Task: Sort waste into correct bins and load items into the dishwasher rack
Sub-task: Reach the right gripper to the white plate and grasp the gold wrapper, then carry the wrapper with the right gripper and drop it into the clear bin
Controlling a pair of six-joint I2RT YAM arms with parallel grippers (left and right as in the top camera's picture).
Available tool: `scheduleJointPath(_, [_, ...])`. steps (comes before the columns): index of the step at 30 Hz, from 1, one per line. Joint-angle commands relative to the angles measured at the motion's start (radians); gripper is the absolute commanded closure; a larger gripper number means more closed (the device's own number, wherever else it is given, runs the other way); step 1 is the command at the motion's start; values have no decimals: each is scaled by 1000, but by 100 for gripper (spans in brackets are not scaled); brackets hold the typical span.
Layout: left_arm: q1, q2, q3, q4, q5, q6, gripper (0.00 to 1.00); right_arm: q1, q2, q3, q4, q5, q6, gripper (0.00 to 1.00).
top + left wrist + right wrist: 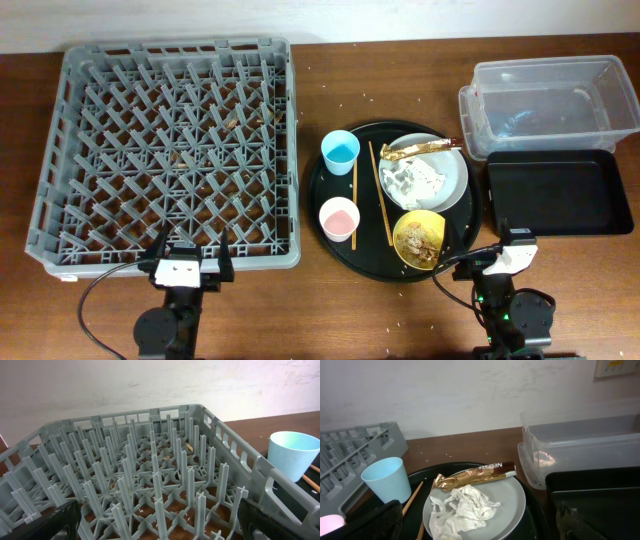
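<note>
The grey dishwasher rack [170,150] stands at the left, with nothing loaded in it; it also fills the left wrist view [135,475]. On the round black tray [318,205] sit a grey plate [455,185] with a gold-brown wrapper [420,147] and white tissue [412,178], a yellow bowl [420,238] with food scraps, a blue cup [340,152], a pink cup [338,218] and two chopsticks [380,195]. The clear tub [550,100] and black rectangular tray [555,195] are at the right. My left gripper [185,262] is open at the rack's front edge. My right gripper [500,258] is open near the bowl.
Rice-like crumbs lie scattered on the brown table around the round tray and inside the rack. Cables run from both grippers at the front edge. A pale wall is behind the table.
</note>
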Motion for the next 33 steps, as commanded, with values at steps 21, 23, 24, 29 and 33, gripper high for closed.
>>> scheduleJointPath(21, [6, -6, -3, -5, 8, 17, 1, 6, 842, 1031, -428, -159, -95, 2])
scheduleJointPath(23, [6, -6, -3, -5, 8, 17, 1, 6, 1133, 1273, -660, -184, -109, 2])
scheduleJointPath(24, [6, -6, -3, -5, 8, 17, 1, 6, 1230, 1357, -763, -184, -148, 1])
scheduleJointPath(29, [6, -6, -3, -5, 8, 17, 1, 9, 1640, 1480, -848, -418, -187, 0])
scheduleJointPath(33, [6, -6, -3, -5, 8, 17, 1, 90, 1868, 1480, -856, -161, -201, 6])
